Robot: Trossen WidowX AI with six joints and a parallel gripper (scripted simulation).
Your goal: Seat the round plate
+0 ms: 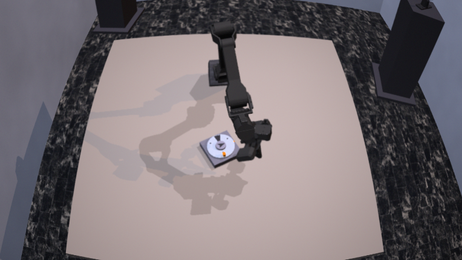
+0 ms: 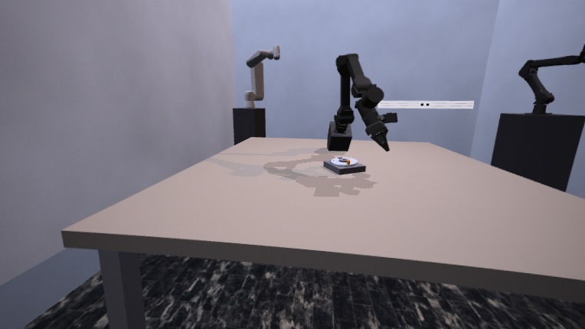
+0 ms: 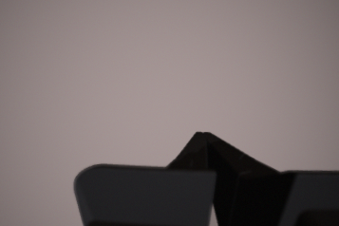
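Observation:
The round white plate (image 1: 214, 149) (image 2: 350, 161) lies on the dark grey square base (image 1: 215, 164) (image 2: 344, 169) in the middle of the table. Its orange tab sits at the plate's near edge. I cannot make out the base's small pin. My gripper (image 1: 247, 156) (image 2: 385, 148) (image 3: 201, 139) is shut on nothing, its fingertips pressed together. It points down and hangs above the table just right of the base, clear of the plate. The wrist view shows only the closed fingers against bare table.
The arm's own mount (image 1: 217, 73) (image 2: 339, 135) stands behind the base. Dark pedestals (image 1: 409, 46) (image 1: 113, 1) stand off the table at the back corners, and other arms (image 2: 259, 75) (image 2: 539, 83) stand on pedestals beyond it.

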